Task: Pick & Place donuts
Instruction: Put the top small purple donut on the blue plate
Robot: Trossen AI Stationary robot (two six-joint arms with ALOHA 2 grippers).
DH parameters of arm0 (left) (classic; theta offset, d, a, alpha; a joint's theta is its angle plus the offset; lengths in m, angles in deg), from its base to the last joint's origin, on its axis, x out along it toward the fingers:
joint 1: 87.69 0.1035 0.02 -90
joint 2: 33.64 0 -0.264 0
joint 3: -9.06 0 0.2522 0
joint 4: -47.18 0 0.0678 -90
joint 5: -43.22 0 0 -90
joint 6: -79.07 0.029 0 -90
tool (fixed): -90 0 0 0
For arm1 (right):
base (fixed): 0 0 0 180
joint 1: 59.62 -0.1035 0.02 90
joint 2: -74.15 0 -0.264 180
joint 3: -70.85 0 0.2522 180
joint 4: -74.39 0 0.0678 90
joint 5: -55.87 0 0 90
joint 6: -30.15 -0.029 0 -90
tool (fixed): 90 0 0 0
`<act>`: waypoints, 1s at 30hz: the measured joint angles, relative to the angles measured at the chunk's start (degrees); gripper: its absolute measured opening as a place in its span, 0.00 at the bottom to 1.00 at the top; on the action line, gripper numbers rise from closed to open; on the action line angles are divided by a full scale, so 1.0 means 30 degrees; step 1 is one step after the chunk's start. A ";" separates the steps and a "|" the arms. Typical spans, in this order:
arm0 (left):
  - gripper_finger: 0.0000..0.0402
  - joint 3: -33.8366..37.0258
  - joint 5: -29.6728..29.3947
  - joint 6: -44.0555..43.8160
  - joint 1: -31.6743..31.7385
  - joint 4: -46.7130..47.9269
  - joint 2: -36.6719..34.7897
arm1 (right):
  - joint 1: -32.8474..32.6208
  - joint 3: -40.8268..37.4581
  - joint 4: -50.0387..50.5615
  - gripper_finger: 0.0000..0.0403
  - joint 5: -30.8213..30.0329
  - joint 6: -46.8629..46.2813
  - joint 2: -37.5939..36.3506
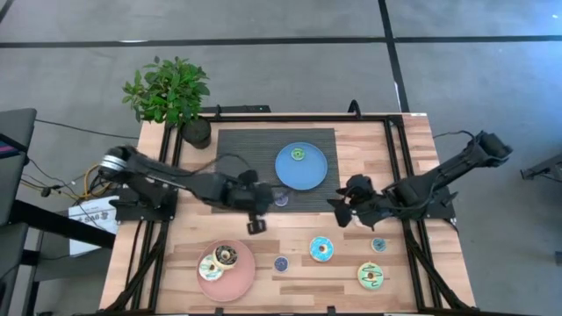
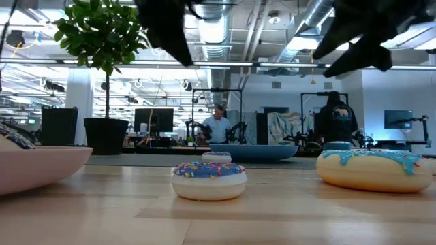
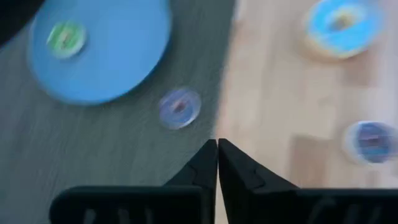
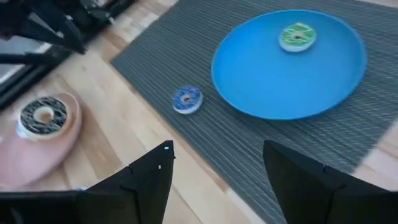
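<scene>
**Two plates partly filled, donuts scattered on the tabletop**

High view: a round blue plate sits on the dark ribbed mat and carries one small green donut. A pink plate near the front edge holds a dark brown donut and a white donut, the brown one resting partly on the white one. A small purple donut lies flat on the mat just beside the blue plate. On the bare wooden tabletop lie a small blue donut, a large blue donut, a small teal donut and a large green donut. All are rings lying flat, holes facing up. The left gripper hangs near the mat's front edge; the right gripper is beyond the mat's right corner.

Low view: the small blue donut shows sprinkled icing over a cream base.

Left wrist view: the left gripper's fingers are pressed together, empty.

Right wrist view: the right gripper's fingers stand wide apart, holding nothing.
</scene>
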 joint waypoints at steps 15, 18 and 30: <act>0.00 1.5209 0.1060 -0.1318 -0.0081 -0.8687 -1.6873 | 0.5344 0.9975 -0.0374 0.60 0.6122 0.3809 1.0878; 0.00 1.5582 0.1078 -0.1201 -0.0081 -0.7552 -1.8873 | 0.6144 1.3310 0.3109 0.60 0.7677 0.2102 1.3640; 0.00 1.5681 0.2725 -0.0298 -0.0081 -0.5433 -2.1900 | 0.6467 1.8287 0.4691 0.76 0.9512 -0.3272 1.9427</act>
